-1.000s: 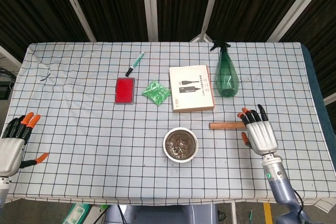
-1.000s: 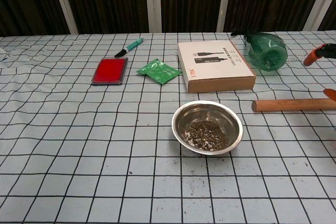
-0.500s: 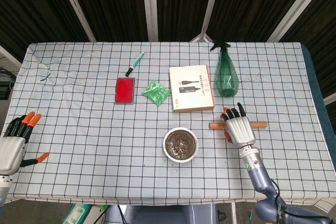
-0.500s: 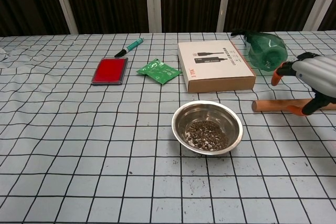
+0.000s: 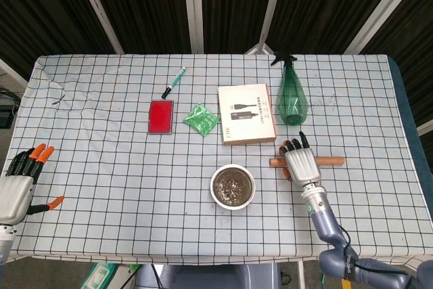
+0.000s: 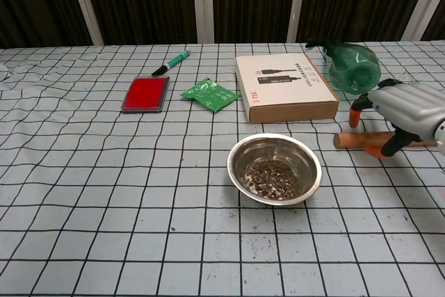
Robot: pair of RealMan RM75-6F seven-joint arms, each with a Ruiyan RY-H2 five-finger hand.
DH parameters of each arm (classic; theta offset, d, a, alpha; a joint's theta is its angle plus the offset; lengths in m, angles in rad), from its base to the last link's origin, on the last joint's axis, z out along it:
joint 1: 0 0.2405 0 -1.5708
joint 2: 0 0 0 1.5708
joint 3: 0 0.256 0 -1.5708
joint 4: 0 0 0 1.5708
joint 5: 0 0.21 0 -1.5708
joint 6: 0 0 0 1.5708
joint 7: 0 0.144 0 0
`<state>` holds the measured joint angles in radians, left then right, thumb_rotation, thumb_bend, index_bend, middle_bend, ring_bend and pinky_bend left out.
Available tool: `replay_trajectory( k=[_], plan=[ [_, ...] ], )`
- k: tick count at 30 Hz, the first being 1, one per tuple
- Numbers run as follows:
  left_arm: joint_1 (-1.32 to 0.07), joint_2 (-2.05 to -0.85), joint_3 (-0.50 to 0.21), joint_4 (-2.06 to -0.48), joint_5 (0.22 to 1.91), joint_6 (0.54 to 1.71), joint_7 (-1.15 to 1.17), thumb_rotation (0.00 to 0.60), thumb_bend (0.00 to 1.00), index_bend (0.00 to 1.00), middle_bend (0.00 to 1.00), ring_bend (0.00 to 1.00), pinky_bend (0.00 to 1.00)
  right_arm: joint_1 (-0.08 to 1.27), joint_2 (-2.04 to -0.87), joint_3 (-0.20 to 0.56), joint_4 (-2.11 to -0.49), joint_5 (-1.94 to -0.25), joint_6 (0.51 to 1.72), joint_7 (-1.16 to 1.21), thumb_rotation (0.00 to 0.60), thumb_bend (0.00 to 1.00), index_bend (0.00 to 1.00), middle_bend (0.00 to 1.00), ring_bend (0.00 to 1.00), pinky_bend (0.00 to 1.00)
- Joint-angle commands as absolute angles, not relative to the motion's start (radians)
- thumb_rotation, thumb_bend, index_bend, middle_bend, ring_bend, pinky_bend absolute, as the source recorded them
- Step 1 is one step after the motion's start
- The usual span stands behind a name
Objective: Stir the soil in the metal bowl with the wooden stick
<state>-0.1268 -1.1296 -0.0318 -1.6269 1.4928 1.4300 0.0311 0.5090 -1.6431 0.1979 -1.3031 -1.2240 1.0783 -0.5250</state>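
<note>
Hovering over the wooden stick [image 5: 306, 162] toward the table's [image 5: 101, 167] right edge, the right hand [image 5: 300, 164] has its fingers spread, apparently not yet gripping. A shallow grasp could roll the stick away or knock the metal bowl [image 5: 233, 186] near the front edge, spilling soil [image 6: 272, 177].

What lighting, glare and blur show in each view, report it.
Head view: even, soft light, faint shadows, everything sharp, dark backdrop beyond the table. Chest view: mild glare on the metal bowl inner wall, soil grains crisp; the right hand over the wooden stick is slightly soft at the frame edge. The left hand appears sharp in head view only.
</note>
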Motion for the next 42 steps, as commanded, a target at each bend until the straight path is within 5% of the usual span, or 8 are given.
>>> replay_trajectory(
  k=[1,23,42],
  plan=[
    [-0.127,-1.129,-0.031,-1.626,1.493,1.429,0.028,0.600,0.06,0.00,0.00,0.00,0.00,0.514,-1.649,0.197,-1.294,-1.217,1.074,-0.522,0.600,0.36,0.43,0.29,0.22,0.00],
    [-0.129,-1.127,-0.030,-1.628,1.492,1.426,0.020,0.600,0.06,0.00,0.00,0.00,0.00,0.532,-1.667,0.176,-1.279,-1.186,1.068,-0.514,0.600,0.41,0.49,0.32,0.24,0.00],
    [-0.129,-1.127,-0.030,-1.631,1.490,1.428,0.024,0.600,0.06,0.00,0.00,0.00,0.00,0.521,-1.642,0.160,-1.306,-1.239,1.126,-0.466,0.600,0.50,0.71,0.51,0.48,0.00]
  ],
)
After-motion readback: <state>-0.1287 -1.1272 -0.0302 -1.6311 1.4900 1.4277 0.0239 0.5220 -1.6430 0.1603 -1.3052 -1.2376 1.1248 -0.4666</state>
